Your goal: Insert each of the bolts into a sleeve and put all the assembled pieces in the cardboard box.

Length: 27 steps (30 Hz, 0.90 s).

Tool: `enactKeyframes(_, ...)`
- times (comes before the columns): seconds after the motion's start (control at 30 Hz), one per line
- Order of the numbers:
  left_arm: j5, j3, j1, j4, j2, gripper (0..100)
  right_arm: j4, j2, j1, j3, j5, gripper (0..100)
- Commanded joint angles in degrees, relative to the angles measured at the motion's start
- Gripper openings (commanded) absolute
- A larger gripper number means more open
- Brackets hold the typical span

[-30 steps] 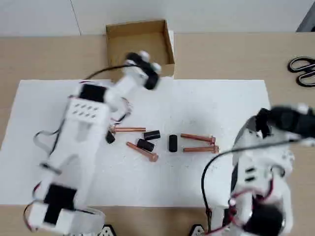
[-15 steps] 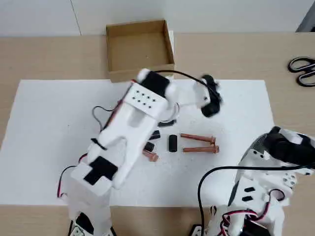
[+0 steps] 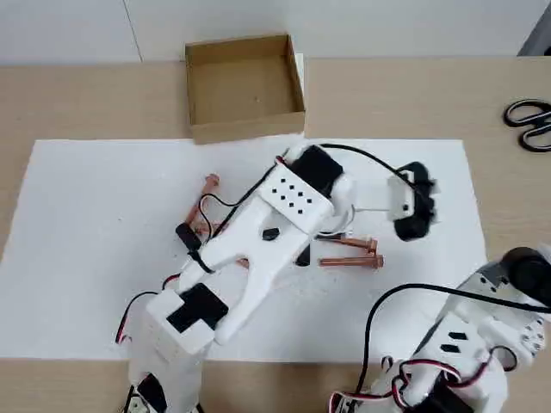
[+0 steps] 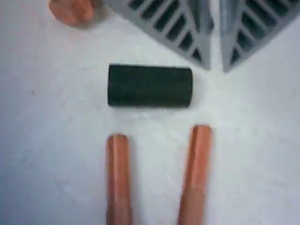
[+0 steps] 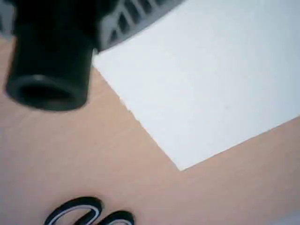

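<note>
A black sleeve [image 4: 150, 86] lies on the white sheet, with the tips of two copper bolts [image 4: 117, 178] [image 4: 197, 173] just beside it. My left gripper [image 4: 214, 65] hangs close over that sleeve, shut to a thin slit and empty. From above, the left arm [image 3: 284, 206] crosses the sheet's middle and covers most of the sleeve [image 3: 302, 255]. The two bolts [image 3: 349, 243] [image 3: 351, 261] lie right of it. A third bolt [image 3: 202, 205] and another sleeve [image 3: 185, 234] lie left of the arm. My right gripper is shut on a black sleeve [image 5: 51, 61], held over the bare tabletop.
The open cardboard box [image 3: 245, 129] stands at the back, touching the white sheet [image 3: 103, 224]. Scissors [image 3: 529, 120] [image 5: 89, 215] lie on the wooden table at the far right. The right arm [image 3: 508, 292] sits at the front right corner.
The left arm swung from beside the box to the right, over the parts in the middle. The right arm drew back toward the front right. The left-hand bolt now lies steeply angled.
</note>
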Motion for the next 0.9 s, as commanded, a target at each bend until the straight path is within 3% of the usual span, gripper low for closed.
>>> enactKeyframes(0.0,2.20,-5.76,0.88,-2.02,0.53,1,0.40,-0.22,0.75,-0.26,0.44,0.5)
enactKeyframes(0.47,4.31,-15.78,7.03,-4.04,13.98,1,1.45,-0.84,0.92,-0.62,0.09,0.5)
enactKeyframes(0.67,4.31,-22.81,7.12,3.08,19.34,6,1.45,-0.84,0.92,-0.62,0.09,0.5)
enactKeyframes(0.87,4.31,-22.90,6.86,3.25,20.40,9,1.45,-0.84,0.92,-0.62,0.09,0.5)
